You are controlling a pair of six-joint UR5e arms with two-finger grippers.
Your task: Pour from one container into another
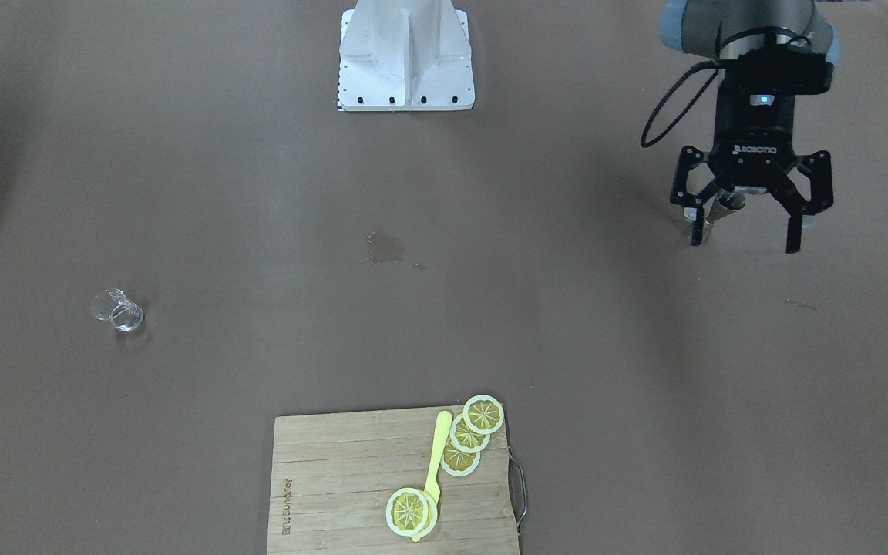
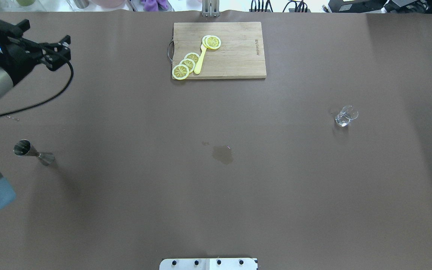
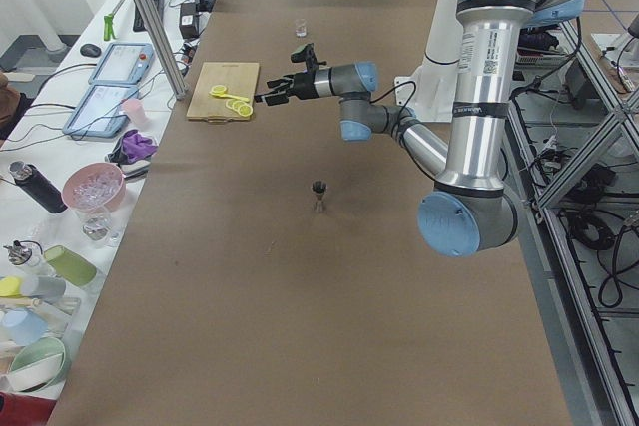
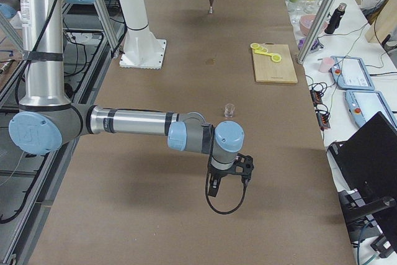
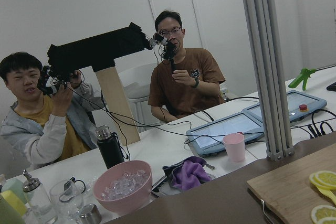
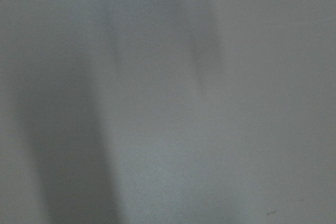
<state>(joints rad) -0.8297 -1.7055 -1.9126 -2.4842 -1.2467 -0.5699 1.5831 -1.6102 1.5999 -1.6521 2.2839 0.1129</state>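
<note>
A small steel jigger stands upright on the brown table on my left side; it also shows in the exterior left view. A small clear glass stands on my right side, the same glass at the front view's left. My left gripper hangs open and empty, raised well above the table, and partly covers the jigger in that view. My right gripper shows only in the exterior right view, low over the table short of the glass; it is open and empty.
A wooden cutting board with lemon slices and a yellow utensil lies at the table's far edge. A wet stain marks the middle. The robot's white base stands at the near edge. Operators sit beyond the far edge.
</note>
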